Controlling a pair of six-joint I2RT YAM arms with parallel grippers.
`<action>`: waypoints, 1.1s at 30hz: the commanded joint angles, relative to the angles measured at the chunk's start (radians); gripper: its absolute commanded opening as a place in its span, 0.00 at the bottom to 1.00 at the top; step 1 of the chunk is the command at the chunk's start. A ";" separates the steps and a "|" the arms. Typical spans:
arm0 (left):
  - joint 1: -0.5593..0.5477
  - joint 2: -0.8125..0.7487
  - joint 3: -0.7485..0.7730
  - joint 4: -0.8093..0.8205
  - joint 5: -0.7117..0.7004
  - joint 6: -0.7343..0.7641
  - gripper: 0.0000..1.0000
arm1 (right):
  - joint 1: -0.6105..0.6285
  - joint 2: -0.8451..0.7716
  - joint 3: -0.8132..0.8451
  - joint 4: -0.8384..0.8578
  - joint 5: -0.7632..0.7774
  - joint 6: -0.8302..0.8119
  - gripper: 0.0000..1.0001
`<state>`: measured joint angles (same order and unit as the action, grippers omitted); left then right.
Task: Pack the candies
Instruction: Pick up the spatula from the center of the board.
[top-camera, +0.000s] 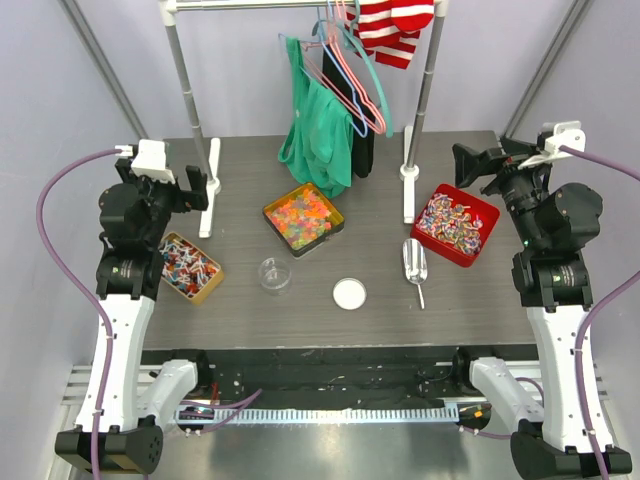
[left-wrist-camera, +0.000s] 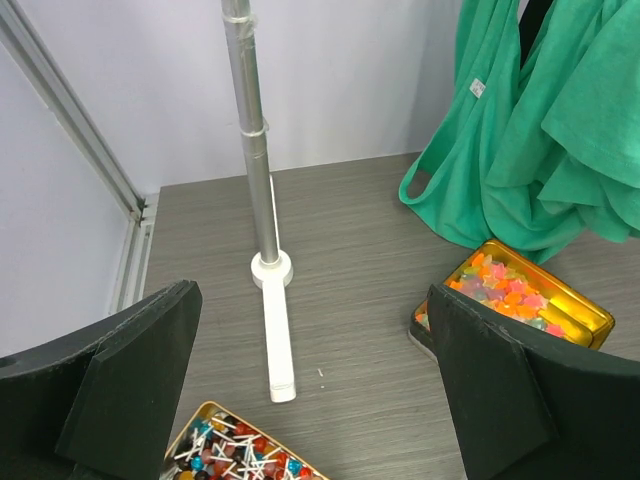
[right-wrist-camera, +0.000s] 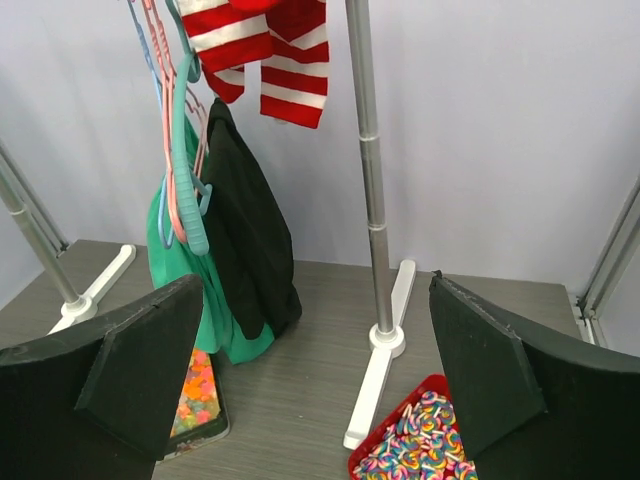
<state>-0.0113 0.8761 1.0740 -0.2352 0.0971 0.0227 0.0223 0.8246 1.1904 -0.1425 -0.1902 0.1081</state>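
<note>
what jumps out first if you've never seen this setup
The gold tin of bright candies at the table's middle grabs the eye, just in front of a green garment hanging from the rack. A red tray of wrapped sweets sits to the right, and a red-and-white striped cloth hangs at the top.

We count three candy containers: one gold tin (top-camera: 268, 211) of loose candies (top-camera: 303, 218) (far too many to number), one smaller gold tin (top-camera: 211, 287) and one red tray (top-camera: 480, 207). One clear cup (top-camera: 274, 273), one white lid (top-camera: 349, 293), one metal scoop (top-camera: 415, 262), one clothes rack (top-camera: 185, 90).
</note>
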 joint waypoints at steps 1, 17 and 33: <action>-0.001 -0.005 -0.002 0.054 -0.011 -0.017 1.00 | -0.001 -0.016 -0.009 0.067 0.028 0.021 1.00; -0.006 0.061 -0.017 -0.004 0.251 0.104 1.00 | 0.002 0.050 -0.068 -0.118 -0.574 -0.326 0.98; -0.027 0.110 -0.181 0.039 0.242 0.122 1.00 | 0.056 0.116 -0.372 -0.341 -0.191 -0.593 0.94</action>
<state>-0.0345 1.0222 0.8932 -0.2516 0.3401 0.1574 0.0757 0.9546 0.8967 -0.4656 -0.5465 -0.4435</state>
